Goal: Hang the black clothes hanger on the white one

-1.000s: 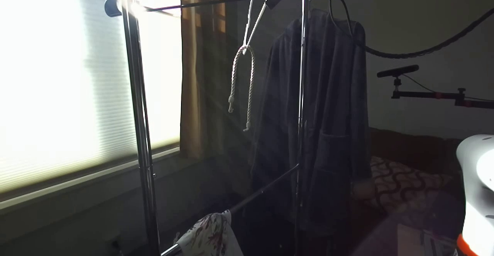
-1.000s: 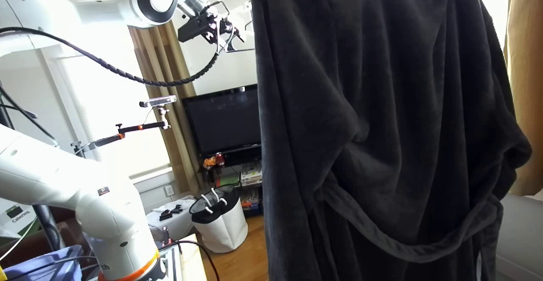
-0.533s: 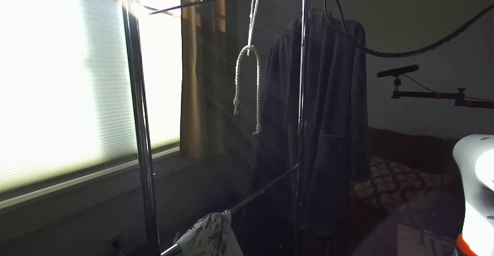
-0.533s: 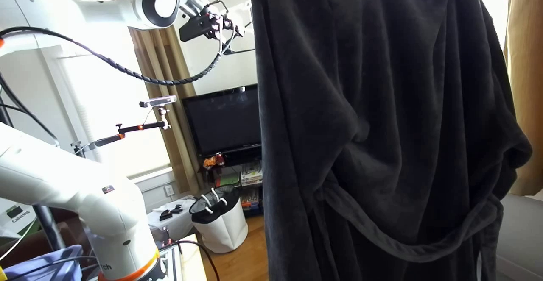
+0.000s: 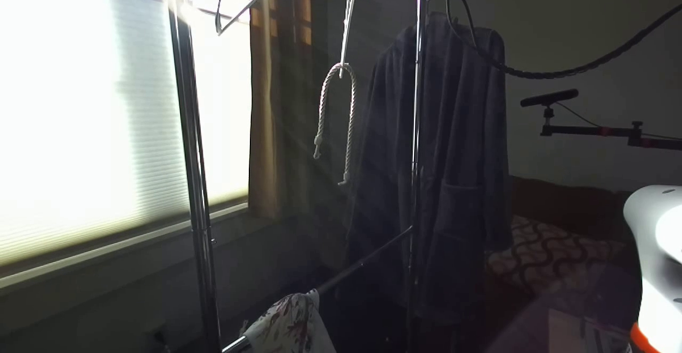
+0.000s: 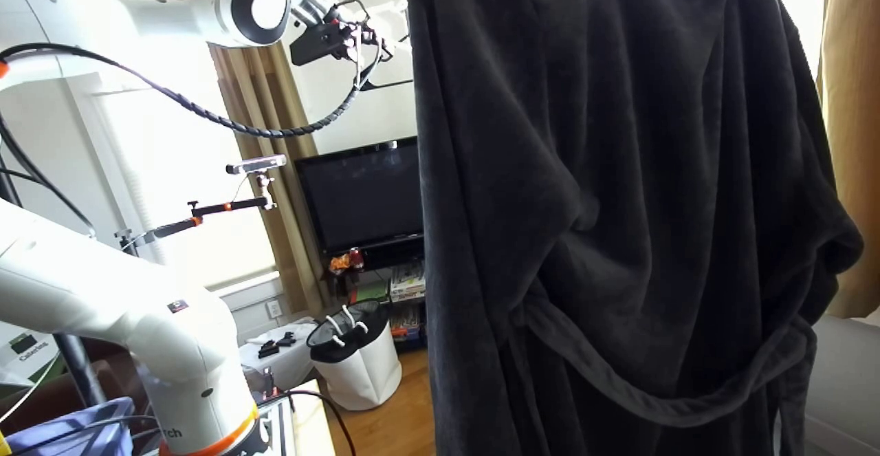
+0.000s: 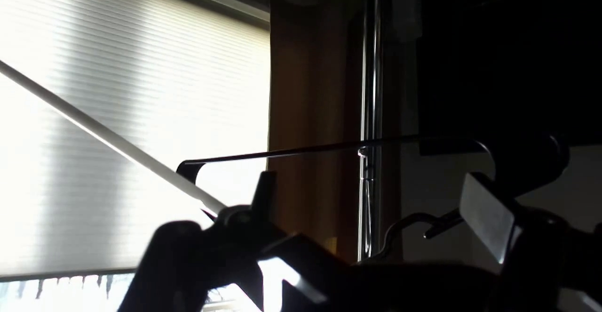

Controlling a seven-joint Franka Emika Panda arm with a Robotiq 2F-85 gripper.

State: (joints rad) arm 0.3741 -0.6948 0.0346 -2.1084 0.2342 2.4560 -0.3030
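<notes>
Pincer (image 7: 371, 194) is spread wide in the wrist view, with nothing visibly gripped. Just beyond it is a thin black triangular clothes hanger (image 7: 315, 149); the slim bar of a white plastic clothes hanger (image 7: 117, 142) crosses before one corner, contact unclear. The black hook is hidden. Letting go seems already done; next calls for confirming the hook has caught, then backing away gently.

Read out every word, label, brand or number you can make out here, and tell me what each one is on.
"Catering", slightly blurred: on the white-and-green box at the left edge of an exterior view.
"rch": on the robot arm's lower column; the letters before it curve out of sight.
Too small to read: the dark label farther up, and any printing on the cases or books below the television.
</notes>
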